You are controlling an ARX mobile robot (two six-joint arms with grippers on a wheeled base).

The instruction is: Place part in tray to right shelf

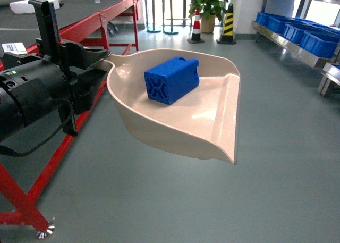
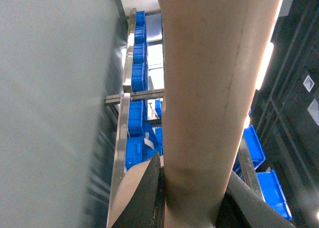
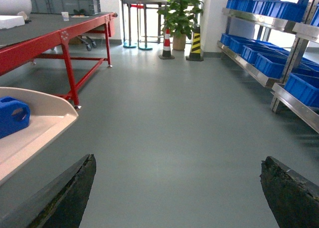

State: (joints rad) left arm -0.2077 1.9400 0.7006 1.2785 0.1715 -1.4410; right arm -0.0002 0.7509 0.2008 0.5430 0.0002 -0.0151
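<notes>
The cream tray [image 1: 207, 120] hangs level above the floor, held by its handle stub [image 2: 209, 113] on the left. My left gripper [image 1: 102, 64] is shut on that stub, and its black fingers [image 2: 149, 198] press on both sides of it in the left wrist view. The blue part [image 1: 171, 80] lies on its side inside the tray, X-ribbed end facing me. My right gripper [image 3: 177, 163] is open and empty above bare floor, with the tray [image 3: 50, 111] and the part [image 3: 12, 117] to its left. The right shelf [image 1: 289, 41] stands far right.
Blue crates [image 3: 271, 63] fill the steel shelf tiers [image 3: 249, 68] along the right wall. A red-framed table [image 1: 79, 27] runs along the left. A potted plant [image 3: 182, 11] and striped cones [image 3: 194, 41] stand at the far end. Grey floor [image 3: 174, 113] lies between.
</notes>
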